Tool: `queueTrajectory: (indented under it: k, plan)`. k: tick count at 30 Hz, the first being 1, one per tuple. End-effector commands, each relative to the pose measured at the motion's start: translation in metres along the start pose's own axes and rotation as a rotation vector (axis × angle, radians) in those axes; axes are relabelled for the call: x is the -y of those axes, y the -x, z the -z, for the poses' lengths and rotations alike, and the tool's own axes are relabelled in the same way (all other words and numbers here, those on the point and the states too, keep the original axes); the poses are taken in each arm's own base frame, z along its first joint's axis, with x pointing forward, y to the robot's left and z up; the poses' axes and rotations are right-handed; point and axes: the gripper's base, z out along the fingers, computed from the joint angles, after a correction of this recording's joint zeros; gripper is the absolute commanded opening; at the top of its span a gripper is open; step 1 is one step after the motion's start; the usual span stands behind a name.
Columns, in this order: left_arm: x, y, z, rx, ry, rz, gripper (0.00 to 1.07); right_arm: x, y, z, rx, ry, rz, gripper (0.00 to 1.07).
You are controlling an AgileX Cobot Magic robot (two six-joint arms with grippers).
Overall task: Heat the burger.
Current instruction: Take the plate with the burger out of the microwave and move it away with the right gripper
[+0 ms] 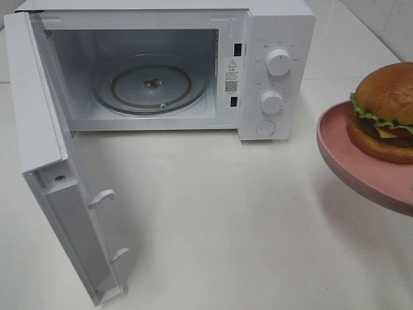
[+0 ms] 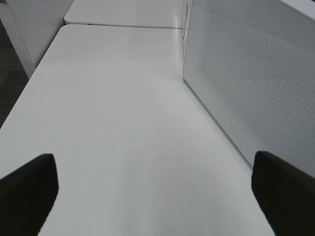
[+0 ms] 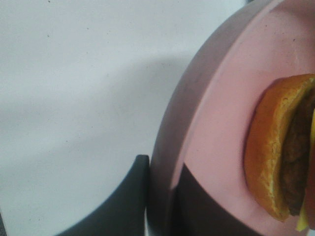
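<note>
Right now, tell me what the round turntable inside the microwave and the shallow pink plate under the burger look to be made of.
Round clear turntable: likely glass; see-through, glossy, with light glinting off its rim.
Shallow pink plate: matte, opaque, evenly coloured; plastic or glazed ceramic, can't tell which. It's clamped at the rim by the right gripper.

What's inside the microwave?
Only a round glass tray lies inside the microwave. The burger is outside, on the pink plate. The open door hides nothing much; the top corners are hidden.
</note>
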Motion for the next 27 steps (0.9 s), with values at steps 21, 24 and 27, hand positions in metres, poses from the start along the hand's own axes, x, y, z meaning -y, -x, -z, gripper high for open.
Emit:
queueTrajectory:
  k: [21,24,27]
  plan:
    - [0.0,-0.001,0.002,0.027,0.003,0.01,1.0,0.009,-0.007,-0.018,-0.129,-0.184,-0.282,0.0]
    - [0.0,-0.001,0.002,0.027,0.003,0.01,1.0,0.011,-0.003,-0.028,-0.171,-0.187,-0.36,0.0]
    - [0.0,-0.001,0.002,0.027,0.003,0.01,1.0,0.011,0.0,-0.037,-0.203,-0.188,-0.433,0.0]
